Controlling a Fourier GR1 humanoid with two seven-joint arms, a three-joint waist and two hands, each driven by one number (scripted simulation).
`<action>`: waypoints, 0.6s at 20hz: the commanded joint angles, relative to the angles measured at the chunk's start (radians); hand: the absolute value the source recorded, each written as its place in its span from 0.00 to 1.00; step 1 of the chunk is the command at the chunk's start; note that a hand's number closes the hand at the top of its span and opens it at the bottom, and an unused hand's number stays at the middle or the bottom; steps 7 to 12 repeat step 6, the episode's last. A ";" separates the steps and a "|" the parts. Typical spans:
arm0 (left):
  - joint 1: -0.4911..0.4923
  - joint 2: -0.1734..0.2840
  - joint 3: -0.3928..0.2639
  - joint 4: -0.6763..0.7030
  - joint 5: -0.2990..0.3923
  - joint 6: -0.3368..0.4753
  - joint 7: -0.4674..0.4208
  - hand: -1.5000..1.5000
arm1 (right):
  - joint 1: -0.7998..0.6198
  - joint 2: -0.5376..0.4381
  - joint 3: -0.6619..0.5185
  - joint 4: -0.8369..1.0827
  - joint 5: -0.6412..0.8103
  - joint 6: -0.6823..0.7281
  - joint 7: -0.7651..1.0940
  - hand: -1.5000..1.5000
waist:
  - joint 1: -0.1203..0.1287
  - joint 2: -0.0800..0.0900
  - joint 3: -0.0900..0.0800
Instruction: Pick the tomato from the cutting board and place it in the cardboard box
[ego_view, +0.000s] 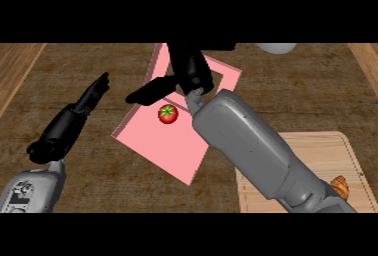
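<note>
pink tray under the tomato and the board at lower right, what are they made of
Pink tray: flat, matte, evenly pink with thin raised edges; probably plastic or painted card, hard to tell. Board: pale tan with faint grain lines and a rounded corner, so apparently unfinished wood.

Two smooth grey forearms end in black hands, left hand (70, 122) and right hand (188, 75).
</note>
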 joint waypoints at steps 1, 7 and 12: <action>-0.022 -0.008 0.008 0.038 -0.009 0.012 -0.015 0.50 | 0.111 0.000 -0.091 -0.046 -0.110 -0.150 -0.115 0.00 | -0.013 0.003 -0.001; 0.006 -0.008 0.006 0.032 -0.019 0.001 -0.025 0.50 | 0.157 0.000 -0.135 0.036 -0.154 -0.172 -0.281 0.00 | -0.012 -0.003 -0.003; 0.006 -0.008 0.006 0.032 -0.019 0.001 -0.025 0.50 | 0.157 0.000 -0.135 0.036 -0.154 -0.172 -0.281 0.00 | -0.012 -0.003 -0.003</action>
